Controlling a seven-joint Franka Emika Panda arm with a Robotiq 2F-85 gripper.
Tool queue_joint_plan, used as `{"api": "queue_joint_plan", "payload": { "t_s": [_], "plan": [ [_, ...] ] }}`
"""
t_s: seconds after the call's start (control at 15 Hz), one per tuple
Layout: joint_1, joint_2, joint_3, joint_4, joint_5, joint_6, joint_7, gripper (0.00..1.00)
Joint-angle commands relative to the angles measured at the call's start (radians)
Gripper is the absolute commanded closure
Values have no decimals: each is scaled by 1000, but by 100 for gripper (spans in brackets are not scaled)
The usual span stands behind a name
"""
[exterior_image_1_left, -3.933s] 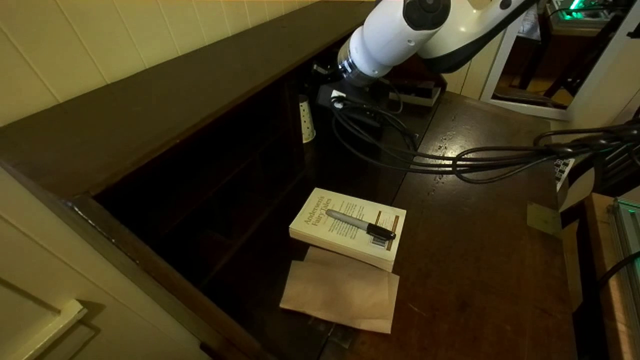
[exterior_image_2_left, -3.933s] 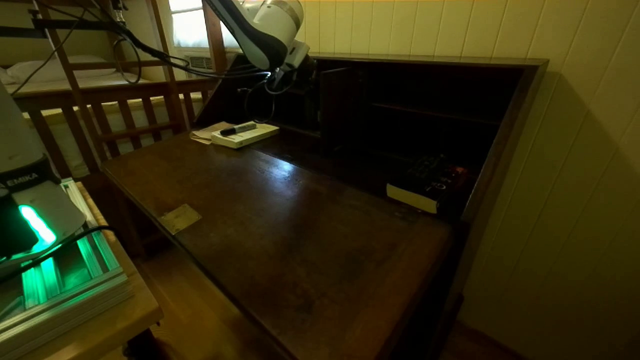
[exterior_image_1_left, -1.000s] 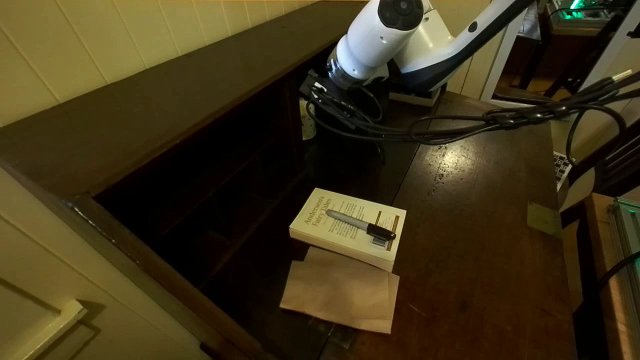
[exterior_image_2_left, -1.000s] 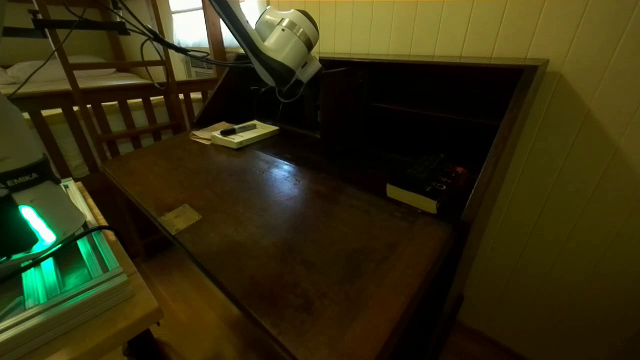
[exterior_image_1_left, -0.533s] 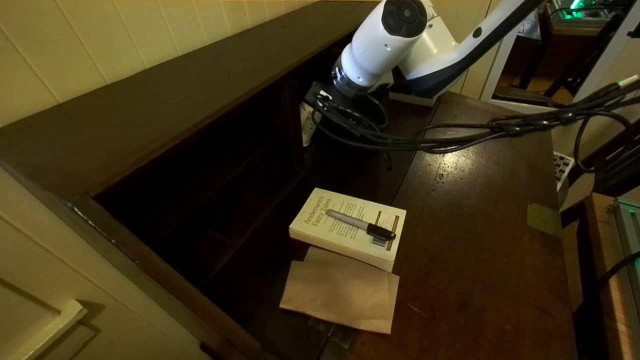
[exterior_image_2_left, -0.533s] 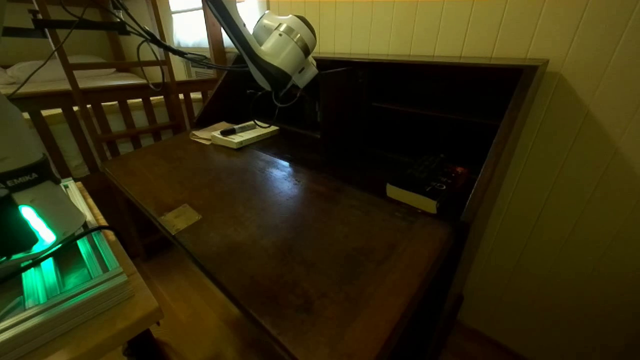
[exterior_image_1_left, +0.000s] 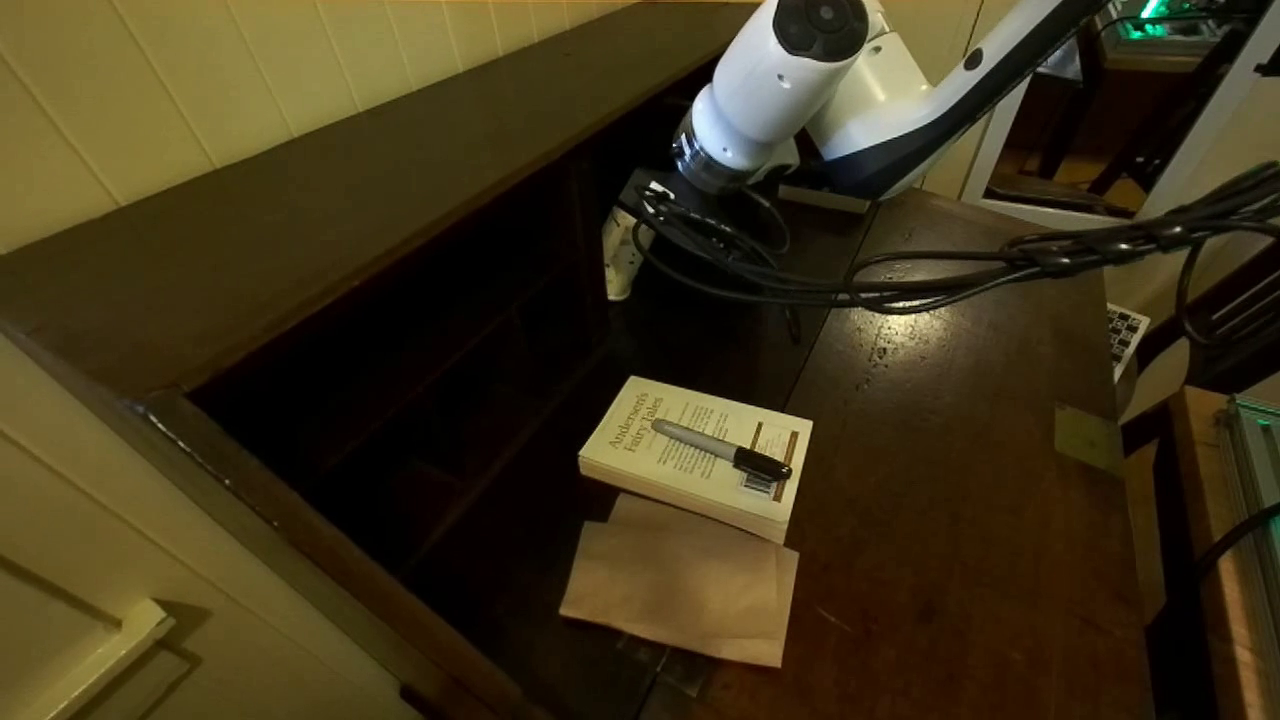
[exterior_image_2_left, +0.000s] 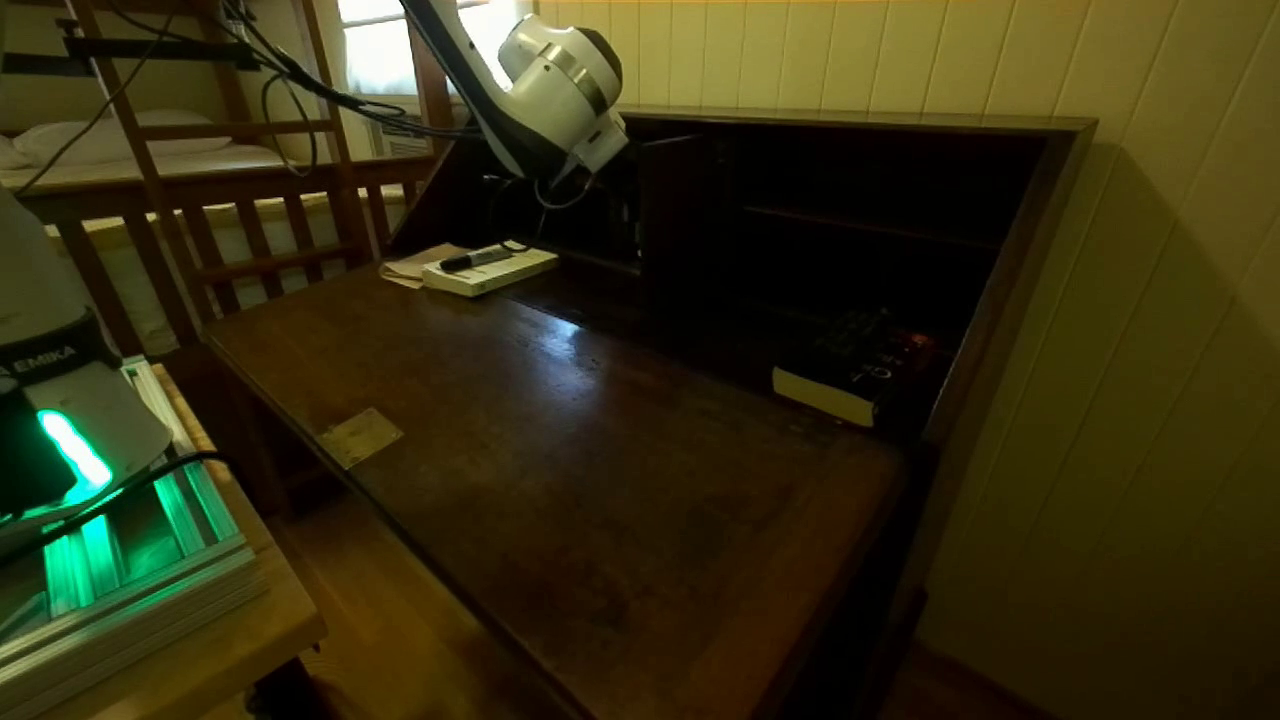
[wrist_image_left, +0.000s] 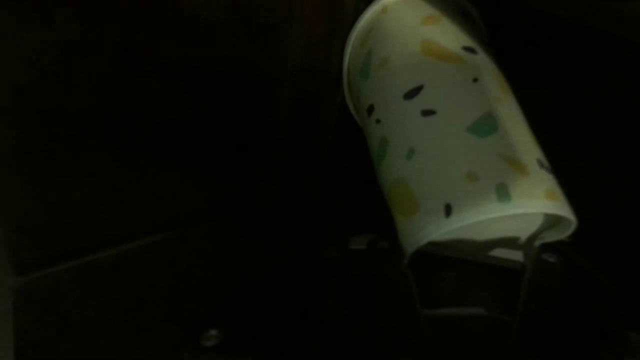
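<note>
Flecked green, yellow and black across the tapered white paper cup (wrist_image_left: 445, 130). Printed in dark lettering and brown blocks on the cream paperback book (exterior_image_1_left: 668, 466). Grey, black-capped on the slim plastic marker (exterior_image_1_left: 716, 447). Plain tan on the flat paper (exterior_image_1_left: 685, 590). Dark brown on the wooden tabletop (exterior_image_1_left: 965, 500).

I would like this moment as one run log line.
fingers: shut on cup; cup: tilted; marker: lying on pale book

below the terrazzo-patterned paper cup (wrist_image_left: 450, 120), darkness swallows most of the gripper (wrist_image_left: 470, 275); the wrist view's top edge clips the cup's far end. in an exterior view, wrist housing (exterior_image_1_left: 705, 198) hides the cup's top; well apart from it, the andersen's fairy tales paperback (exterior_image_1_left: 690, 470) bears illegibly small print.
</note>
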Motion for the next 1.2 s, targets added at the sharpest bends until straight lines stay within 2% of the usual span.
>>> {"api": "queue_joint_plan", "payload": {
  "t_s": [0.0, 0.47, 0.87, 1.13],
  "plan": [
    [-10, -86, 22, -135, 90, -43, -165, 100],
    [-12, -207, 58, -290, 182, -99, -481, 100],
    [-23, -317, 80, -423, 227, -70, -702, 100],
    [-40, -371, 90, -505, 300, -39, -864, 100]
  ]
}}
